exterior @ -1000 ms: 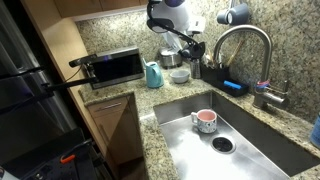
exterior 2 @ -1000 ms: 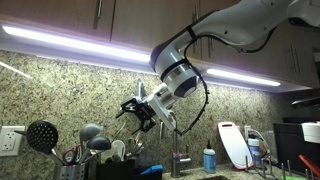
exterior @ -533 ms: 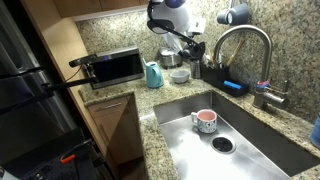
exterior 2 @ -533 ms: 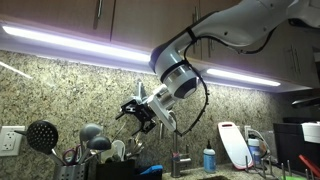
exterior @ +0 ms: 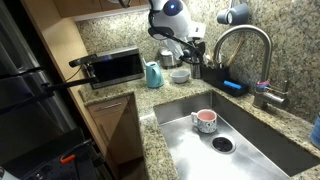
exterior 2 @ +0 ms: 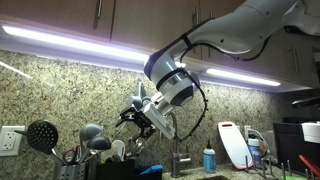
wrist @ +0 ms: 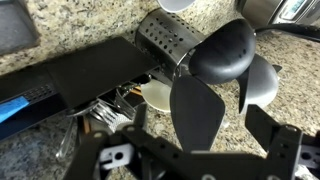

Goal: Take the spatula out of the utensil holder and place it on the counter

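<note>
Reach stage, by the look: wide-open, empty gripper [wrist: 195, 155] poised over the utensil holder [wrist: 165, 35], pale spatula [wrist: 160, 94] likely standing among dark-headed utensils [wrist: 222, 52]. Next, calls for descending onto that pale piece alone. Beyond, speckled granite counter [exterior: 148, 130] beside a steel sink [exterior: 255, 135], lit backsplash [exterior 2: 60, 75] behind.

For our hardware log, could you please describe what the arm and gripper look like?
The arm has smooth white rounded shells with a grey banded wrist; the gripper is black and angular, and a black cable loops beside the wrist.
</note>
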Controlling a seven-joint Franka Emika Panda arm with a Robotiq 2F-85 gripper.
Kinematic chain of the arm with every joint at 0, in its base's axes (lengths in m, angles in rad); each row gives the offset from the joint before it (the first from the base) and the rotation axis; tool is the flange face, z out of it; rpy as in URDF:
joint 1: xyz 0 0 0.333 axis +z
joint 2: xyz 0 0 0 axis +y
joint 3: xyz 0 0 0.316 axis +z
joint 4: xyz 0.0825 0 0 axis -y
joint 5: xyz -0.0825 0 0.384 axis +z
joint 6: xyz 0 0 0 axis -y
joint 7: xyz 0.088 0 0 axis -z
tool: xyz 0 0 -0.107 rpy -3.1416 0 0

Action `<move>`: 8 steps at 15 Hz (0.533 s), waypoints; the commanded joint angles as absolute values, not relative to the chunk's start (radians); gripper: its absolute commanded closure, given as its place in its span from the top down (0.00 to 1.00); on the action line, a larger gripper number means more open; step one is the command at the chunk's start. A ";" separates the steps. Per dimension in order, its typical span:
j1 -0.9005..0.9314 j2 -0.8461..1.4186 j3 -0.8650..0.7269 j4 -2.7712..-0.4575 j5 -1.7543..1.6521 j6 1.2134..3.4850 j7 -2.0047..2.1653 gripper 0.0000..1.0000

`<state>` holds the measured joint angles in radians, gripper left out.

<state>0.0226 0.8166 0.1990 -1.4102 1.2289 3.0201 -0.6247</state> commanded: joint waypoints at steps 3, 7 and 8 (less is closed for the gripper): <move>0.053 0.879 0.201 -1.318 1.231 3.096 -0.628 1.00; 0.054 0.892 0.211 -1.286 1.239 3.118 -0.645 0.67; 0.054 0.892 0.210 -1.282 1.236 3.119 -0.647 0.61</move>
<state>0.0511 0.8709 0.2004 -1.3289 1.2289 3.0834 -0.6270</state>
